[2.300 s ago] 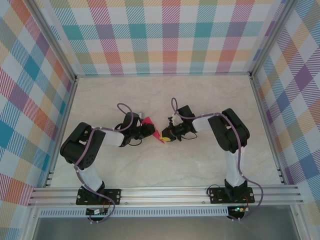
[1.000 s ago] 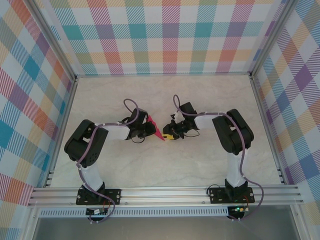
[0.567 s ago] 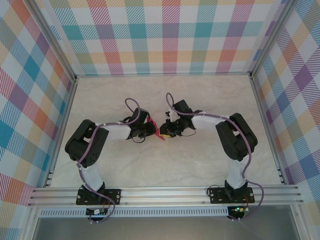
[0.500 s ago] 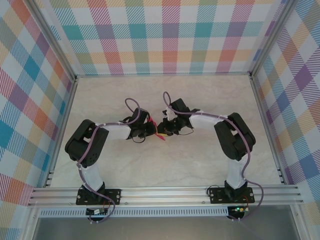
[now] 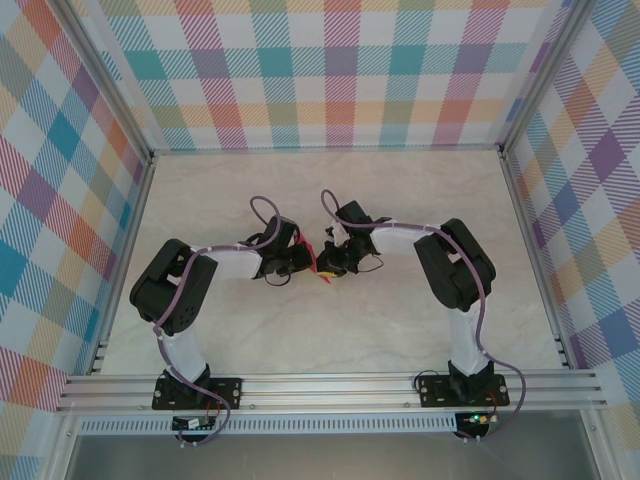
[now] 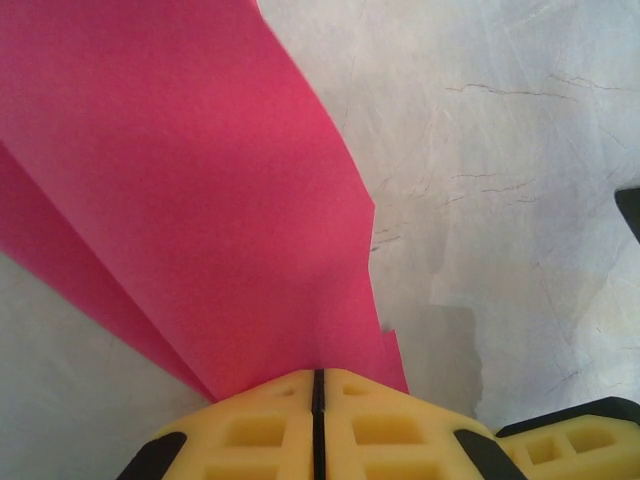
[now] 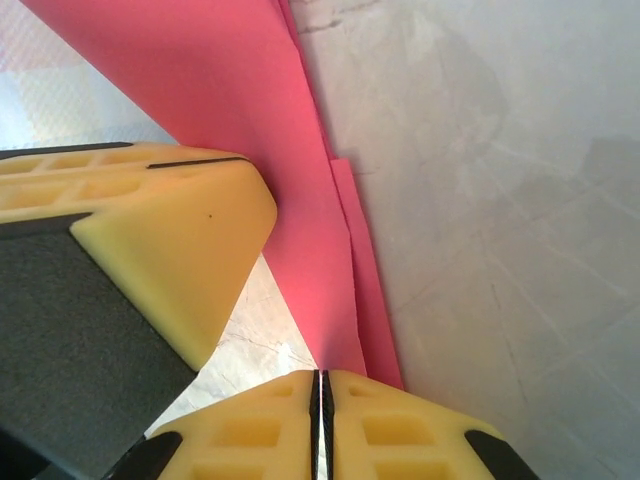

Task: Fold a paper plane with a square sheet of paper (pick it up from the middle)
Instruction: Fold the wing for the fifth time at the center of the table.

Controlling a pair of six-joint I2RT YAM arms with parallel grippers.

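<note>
The pink-red sheet of paper (image 5: pixel 319 266) is folded into narrow overlapping layers and hangs just above the table's middle, between the two grippers. My left gripper (image 5: pixel 309 262) is shut on its lower edge; in the left wrist view the paper (image 6: pixel 200 180) fans up from the closed yellow fingertips of that gripper (image 6: pixel 318 378). My right gripper (image 5: pixel 329 264) comes in from the right, shut on the paper's edge. In the right wrist view the paper (image 7: pixel 240 120) rises from the right gripper's (image 7: pixel 320 378) pinched tips. A finger of the left gripper (image 7: pixel 170 240) lies close on the left there.
The marble-patterned table (image 5: pixel 330 330) has free room on all sides of the two arms. Checked walls on an aluminium frame (image 5: pixel 330 60) close the back and both sides. A rail (image 5: pixel 330 385) at the near edge carries the arm bases.
The right gripper has hardly moved and is shut on the paper. The left gripper has closed on the paper and hardly moved.
</note>
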